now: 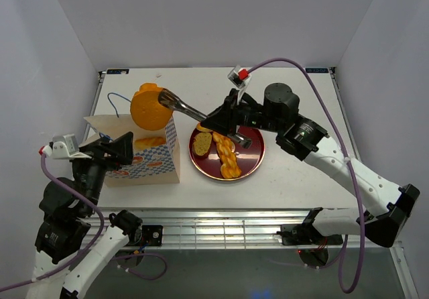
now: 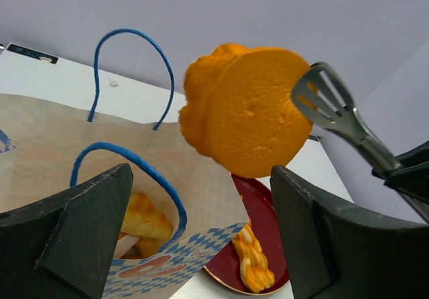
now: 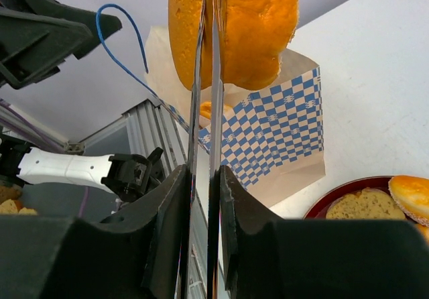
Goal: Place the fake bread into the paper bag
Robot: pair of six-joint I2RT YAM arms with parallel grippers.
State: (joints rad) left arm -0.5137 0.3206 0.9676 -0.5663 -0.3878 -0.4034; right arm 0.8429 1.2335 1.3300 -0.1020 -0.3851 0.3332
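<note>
1. Nearest to you, the two arm bases are sitting at the near edge beside a ribbed aluminium rail (image 1: pixel 221 228). A purple cable (image 1: pixel 288 60) is looping off each arm.
2. Beyond the rail, the white worktop (image 1: pixel 301 178) is lying flat and matte. Plain pale walls (image 1: pixel 221 17) are closing it in on the left, the right and the far side.
3. Your left hand (image 1: pixel 119 150) is hanging released at the near-left rim of the paper bag (image 1: pixel 157 165). Its dark fingers (image 2: pixel 67 232) are standing wide apart and clamping nothing.
4. The paper bag is standing upright and open-mouthed on the left part of the worktop, with its blue cord handles (image 2: pixel 127 44) arching up. A golden bread piece (image 2: pixel 144 218) is lying inside it.
5. Your right hand (image 1: pixel 224 121) is clenching the metal tongs (image 1: pixel 184 106), its fingers pressing the two arms together.
6. The tongs are pinching the round bun (image 1: pixel 149 108) on edge, in the air over the bag's mouth. You cannot tell whether the bun is touching the rim.
7. Just right of the bag, a dark red plate (image 1: pixel 258 153) is resting on the worktop. It is carrying a braided stick (image 1: pixel 228 157), a brownish slice (image 1: pixel 202 145) and another golden piece (image 3: pixel 412 195) at its rim.
</note>
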